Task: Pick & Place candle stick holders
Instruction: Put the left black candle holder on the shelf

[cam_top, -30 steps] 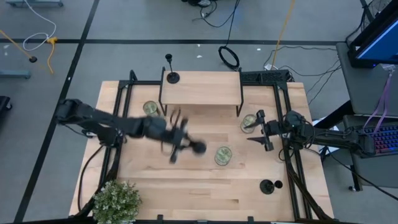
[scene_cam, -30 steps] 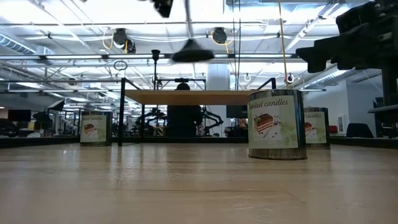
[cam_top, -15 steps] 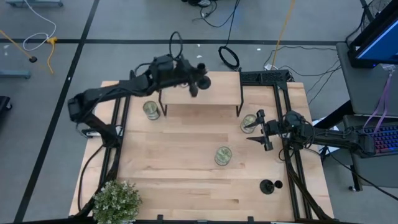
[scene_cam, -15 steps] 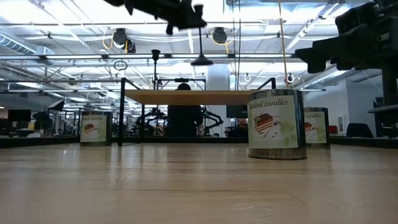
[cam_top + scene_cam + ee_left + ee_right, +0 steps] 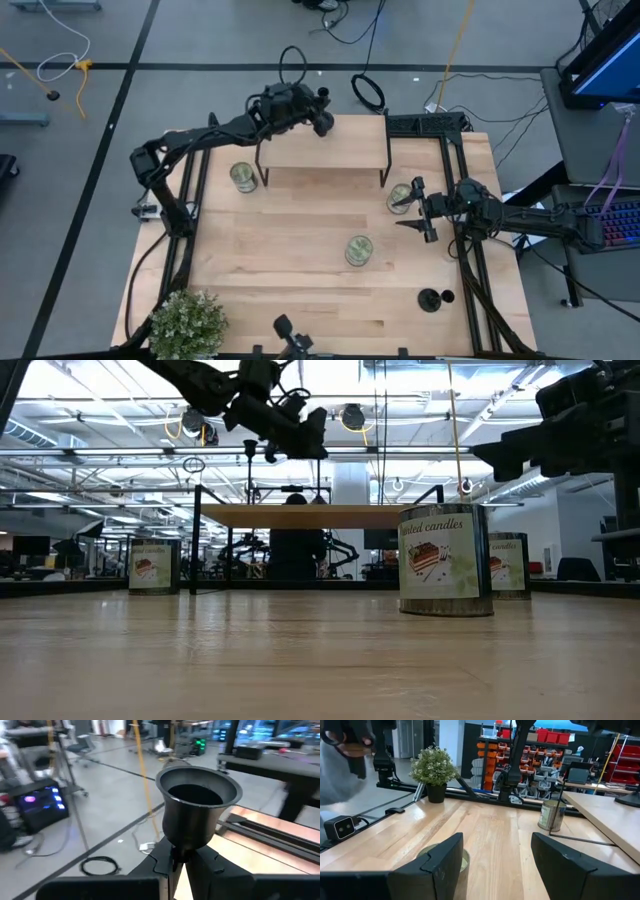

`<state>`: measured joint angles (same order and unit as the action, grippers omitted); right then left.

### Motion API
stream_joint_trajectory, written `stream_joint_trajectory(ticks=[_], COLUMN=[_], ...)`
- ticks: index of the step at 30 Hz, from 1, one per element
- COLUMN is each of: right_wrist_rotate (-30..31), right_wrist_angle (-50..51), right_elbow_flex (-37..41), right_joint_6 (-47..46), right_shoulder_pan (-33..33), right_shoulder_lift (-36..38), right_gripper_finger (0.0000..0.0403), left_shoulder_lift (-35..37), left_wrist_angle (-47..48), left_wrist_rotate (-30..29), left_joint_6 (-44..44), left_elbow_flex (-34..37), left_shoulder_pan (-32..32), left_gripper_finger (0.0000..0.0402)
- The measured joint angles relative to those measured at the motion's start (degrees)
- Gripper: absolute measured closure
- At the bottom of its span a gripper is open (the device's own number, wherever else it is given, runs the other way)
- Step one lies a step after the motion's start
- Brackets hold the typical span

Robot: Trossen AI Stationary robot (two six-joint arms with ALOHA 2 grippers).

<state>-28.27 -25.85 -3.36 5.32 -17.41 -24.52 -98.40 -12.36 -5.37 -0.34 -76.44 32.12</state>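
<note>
My left gripper (image 5: 318, 108) is over the far left part of the raised wooden shelf (image 5: 350, 145), shut on a black candle stick holder; the holder's flared top cup (image 5: 197, 802) stands just past the fingers. A second holder (image 5: 250, 465) stands upright on the shelf's left end and is hidden under the arm in the high view. A third holder (image 5: 433, 298) stands on its disc base on the table at the near right. My right gripper (image 5: 420, 210) is open and empty at the table's right, beside a candle tin (image 5: 402, 197). My left gripper pinches the holder's thin stem (image 5: 176, 865) between its two fingers (image 5: 162, 862), just under the top cup. The fingers come about level from the table's left, across the stem. The holder stands upright; whether its base touches the shelf I cannot tell.
Two more candle tins stand on the table, one near the shelf's left leg (image 5: 243, 177) and one in the middle (image 5: 358, 250). A leafy potted plant (image 5: 187, 323) stands at the near left corner. A dark frame runs along the table's left and right sides.
My left gripper has carried the holder from above the table's middle toward the far edge, to over the shelf. It has stayed about upright on the way. In the last half second the gripper has come down toward the shelf.
</note>
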Motion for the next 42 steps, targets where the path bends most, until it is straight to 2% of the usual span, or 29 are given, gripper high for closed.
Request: stream_joint_trajectory(ticks=[4, 11, 18, 23, 28, 32, 36, 40, 42], right_wrist_rotate=[0.0, 0.0, -0.1, -1.5, -10.4, -18.6, -26.3, -35.1, -37.6], right_wrist_angle=[0.0, 0.0, 0.0, 0.0, -2.0, -2.7, -2.6, -3.1, -3.1], right_elbow_flex=[0.0, 0.0, 0.0, 0.0, 0.0, 0.0, 0.0, 0.0, 0.0], right_joint_6=[0.0, -0.1, -0.3, -4.4, -5.3, -5.6, -12.2, -13.1, -12.7], right_shoulder_pan=[0.0, 0.0, 0.0, 0.0, 0.0, 0.0, 0.0, 0.0, 0.0], right_shoulder_lift=[-0.3, -0.3, -0.3, -0.3, -0.3, -0.2, -0.3, -0.1, -0.1], right_gripper_finger=[0.0174, 0.0174, 0.0174, 0.0174, 0.0174, 0.0174, 0.0174, 0.0174, 0.0174], left_shoulder_lift=[0.0, 0.0, 0.0, 0.0, 0.0, 0.0, 0.0, 1.8, 3.6], left_wrist_angle=[2.5, 5.1, 4.8, 5.0, 5.3, 5.3, 5.4, 9.4, 12.2], left_wrist_rotate=[-0.9, -0.6, -0.8, -0.6, 0.8, 0.9, 0.9, -0.2, -0.7], left_joint_6=[-2.2, -2.5, -3.2, -1.4, 0.4, 0.4, 0.5, 4.6, 4.6], left_elbow_flex=[0.0, 0.0, 0.0, 0.0, 0.0, 0.0, 0.0, 0.1, 0.1], left_shoulder_pan=[0.1, 0.1, 0.1, 0.1, 0.1, 0.1, -0.3, -1.1, -1.5], left_gripper_finger=[0.0370, 0.0334, 0.0327, 0.0326, 0.0303, 0.0252, 0.0200, 0.0164, 0.0151])
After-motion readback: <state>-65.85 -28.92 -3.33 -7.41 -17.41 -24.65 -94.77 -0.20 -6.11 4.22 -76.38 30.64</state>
